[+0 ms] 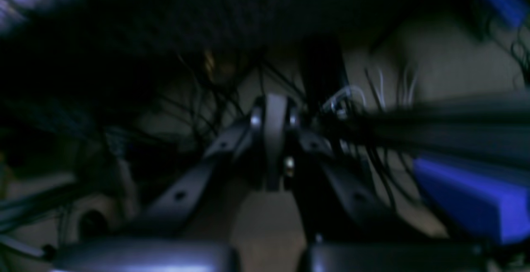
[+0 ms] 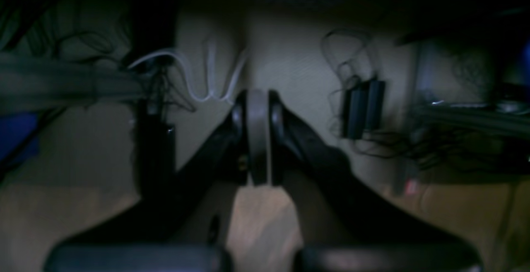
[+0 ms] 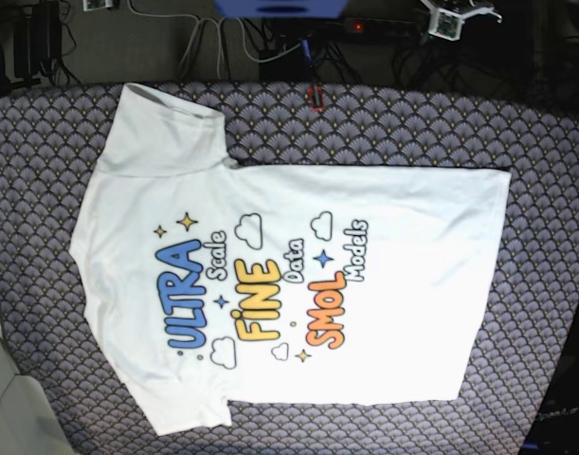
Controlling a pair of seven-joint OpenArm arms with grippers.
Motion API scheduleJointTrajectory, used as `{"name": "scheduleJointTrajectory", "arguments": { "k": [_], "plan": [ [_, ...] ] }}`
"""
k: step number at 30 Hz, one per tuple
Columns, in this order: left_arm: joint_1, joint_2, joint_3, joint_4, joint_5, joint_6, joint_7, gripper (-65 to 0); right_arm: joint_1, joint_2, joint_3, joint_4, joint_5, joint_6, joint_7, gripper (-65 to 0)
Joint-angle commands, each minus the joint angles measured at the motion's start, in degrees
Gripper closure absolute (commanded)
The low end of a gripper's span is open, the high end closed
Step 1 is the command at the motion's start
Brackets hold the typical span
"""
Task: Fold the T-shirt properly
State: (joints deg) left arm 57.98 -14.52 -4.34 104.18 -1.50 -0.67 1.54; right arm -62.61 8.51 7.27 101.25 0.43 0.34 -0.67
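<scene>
T-shirt (image 3: 412, 284) is lying flat and unfolded, print facing up, on a patterned cloth (image 3: 298, 431), its neck pointing to the base view's left and its hem (image 3: 497, 227) to the right. At the near left corner a pale, hard-sided object (image 3: 9, 398) is showing; whether it is serving as a container, or holding anything, is impossible to tell. The near sleeve (image 3: 189, 403) is spreading toward the viewer; across the printed words, the far sleeve (image 3: 161, 133) is reaching toward the cloth's far edge, its cuff gaping slightly. Beyond, cables are trailing over a dark floor. In the wrist views, the left gripper (image 1: 275, 102) and right gripper (image 2: 257, 98) are pointing toward that floor, each with jaws pressing together and gripping nothing. Folding appears to be waiting at its first step: the next move is probably calling for both arms reaching over the cloth, opening, and pinching the shirt's far edge.
</scene>
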Motion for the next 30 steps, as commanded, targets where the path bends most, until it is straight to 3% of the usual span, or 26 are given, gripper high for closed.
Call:
{"name": "scheduleJointTrajectory", "arguments": {
  "k": [1,3,5,10,14,17,23,25,30],
  "plan": [
    [1.5,-0.3,-1.5,3.2,-1.4,0.1,-1.0,-0.5,-1.2,0.1,1.4,3.7,0.2,0.0,2.1,0.0],
    [1.9,-0.6,-4.2,7.1,-5.2,0.0,-0.8,-0.9,-1.2,0.1,3.3,8.2,0.2,0.0,2.0,-0.9],
    [1.6,-0.6,-7.1,9.1,-9.0,0.0,2.1,-5.0,-0.6,0.1,4.6,10.6,0.2,0.0,2.0,-6.0],
    [-5.7,-0.6,-13.5,9.7,-16.5,-0.2,14.5,-23.9,6.1,0.1,4.7,11.4,0.2,0.0,1.9,-24.5],
    [-11.2,-0.2,-17.3,9.7,-18.6,-5.9,23.6,-24.3,11.5,0.2,4.4,11.4,0.4,0.6,-2.3,-32.2],
    [-13.8,1.3,-20.0,9.8,-19.9,-9.0,28.0,-24.3,16.1,0.0,4.8,11.4,2.3,7.1,-7.8,-32.9],
    [-16.3,3.4,-24.5,9.8,-19.6,-9.8,31.2,-24.3,22.1,0.0,6.9,11.0,11.7,16.1,-20.6,-32.9],
    [-16.3,3.4,-24.8,9.8,-19.6,-9.8,31.1,-24.3,23.4,0.0,7.5,10.6,13.9,17.6,-22.8,-32.9],
    [-17.4,3.4,-24.9,9.8,-19.6,-9.8,31.3,-24.3,26.7,0.0,7.5,10.3,14.8,17.7,-25.5,-32.9]
  ]
}}
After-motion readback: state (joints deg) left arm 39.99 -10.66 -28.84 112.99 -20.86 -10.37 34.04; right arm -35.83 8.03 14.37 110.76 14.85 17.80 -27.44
